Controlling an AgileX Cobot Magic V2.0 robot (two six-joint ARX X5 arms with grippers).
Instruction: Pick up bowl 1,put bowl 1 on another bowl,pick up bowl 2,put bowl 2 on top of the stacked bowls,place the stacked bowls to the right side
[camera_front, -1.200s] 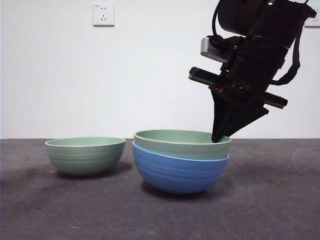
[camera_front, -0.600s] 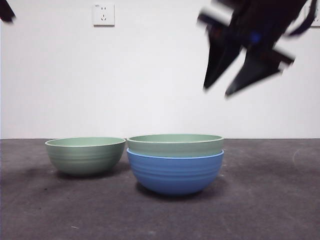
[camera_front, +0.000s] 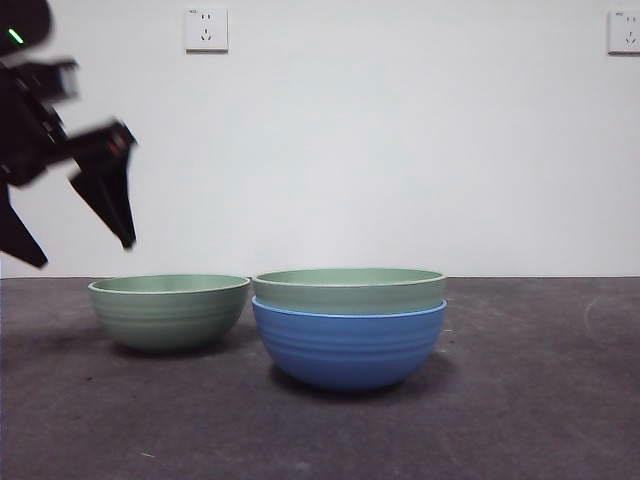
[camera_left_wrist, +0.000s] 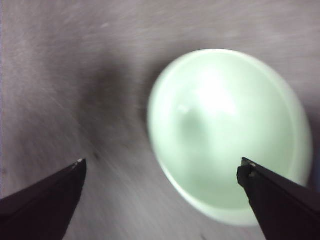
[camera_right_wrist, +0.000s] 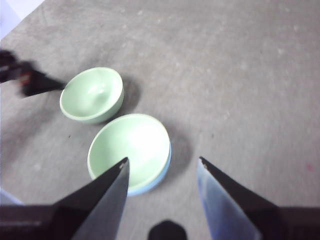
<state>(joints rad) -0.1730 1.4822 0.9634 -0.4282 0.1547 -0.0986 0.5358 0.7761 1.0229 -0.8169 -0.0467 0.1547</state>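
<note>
Blue bowl (camera_front: 348, 345): on the table (camera_front: 540, 400), centre, one green bowl (camera_front: 348, 289) nested in it; place unchanged since half a second ago. Second green bowl (camera_front: 168, 311): alone, just beside the stack, rims nearly touching, unmoved. Left gripper (camera_front: 75, 225): newly entered at the upper side edge, blurred, above the lone bowl, jaws spread wide, holding nothing. Right gripper (camera_right_wrist: 162, 175): gone from the front view, high and off to the side of the stack, jaws parted, empty. Wall sockets (camera_front: 206, 29): two, unchanged.
</note>
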